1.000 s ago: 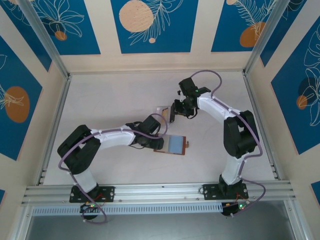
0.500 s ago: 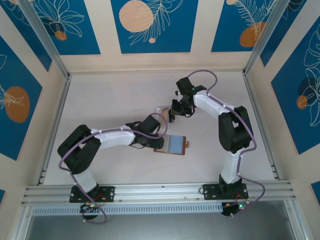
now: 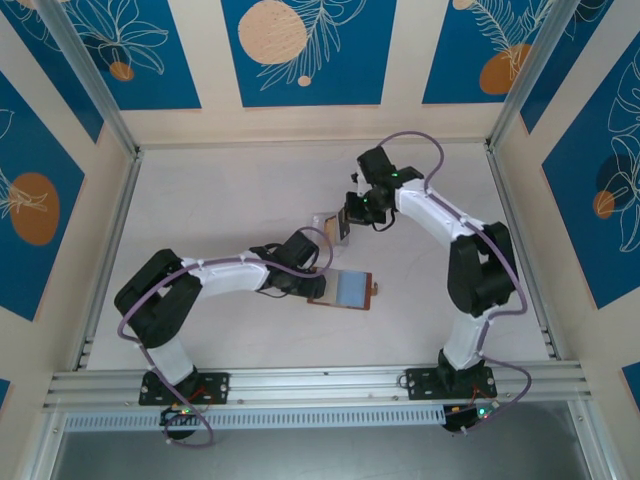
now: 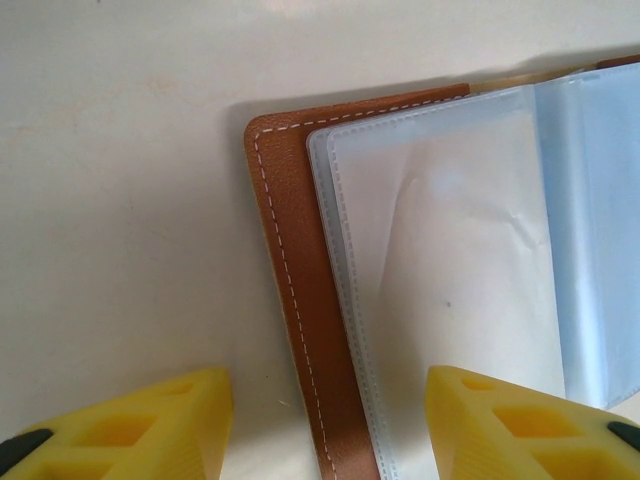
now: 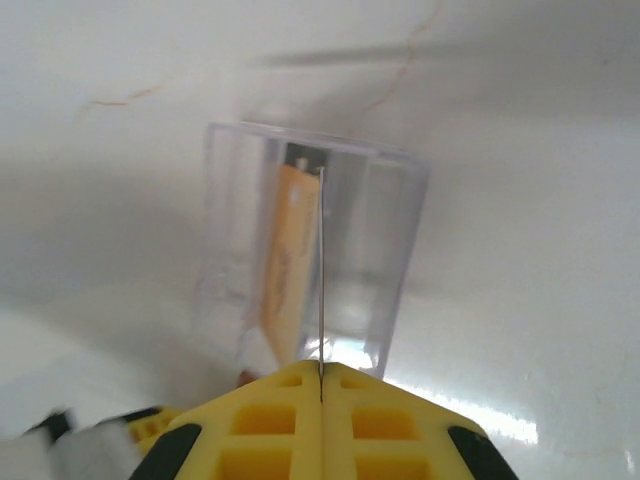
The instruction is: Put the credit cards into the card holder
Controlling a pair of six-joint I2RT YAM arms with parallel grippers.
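Card holder (image 3: pixel 342 290): lies open and flat on the table, grey-blue clear pockets facing up. Reddish-brown leather rim with white stitching, small tab at its right end.

Credit cards: tan card (image 5: pixel 285 250) stands upright inside clear box (image 5: pixel 395 240), beyond the holder. Thin card (image 5: pixel 321 260) is seen edge-on, upright, just beside the tan one. Its upper edge is pinched in the closed right gripper (image 5: pixel 321 375). Unclear whether it is inside the box.

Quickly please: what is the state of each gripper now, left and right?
Left gripper: open, holding nothing, its fingers either side of the card holder edge.
Right gripper: shut on a thin credit card, seen edge-on.
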